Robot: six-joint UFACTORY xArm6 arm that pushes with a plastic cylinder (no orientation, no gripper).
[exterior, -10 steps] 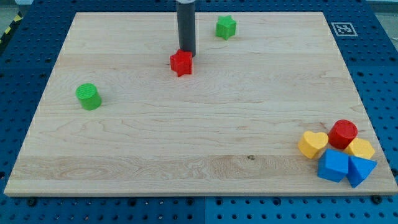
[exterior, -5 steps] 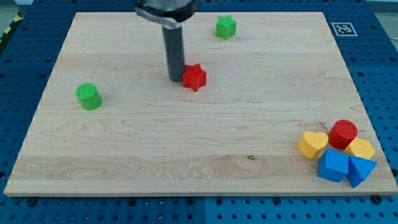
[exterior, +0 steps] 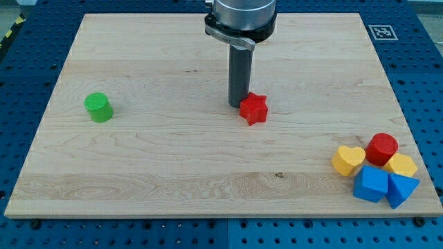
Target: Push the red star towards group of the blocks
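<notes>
The red star lies on the wooden board, a little right of the board's middle. My tip stands at the star's upper left side, touching it. The group of blocks sits at the view's bottom right: a yellow heart, a red cylinder, a yellow block, a blue cube and a blue triangular block. The star is well to the upper left of this group.
A green cylinder stands alone at the view's left. The arm's body hides the top middle of the board, where a green star stood earlier. A marker tag is at the top right.
My tip has moved right and down the view, pushing the red star with it from the upper middle towards the group. The arm now covers the green star.
</notes>
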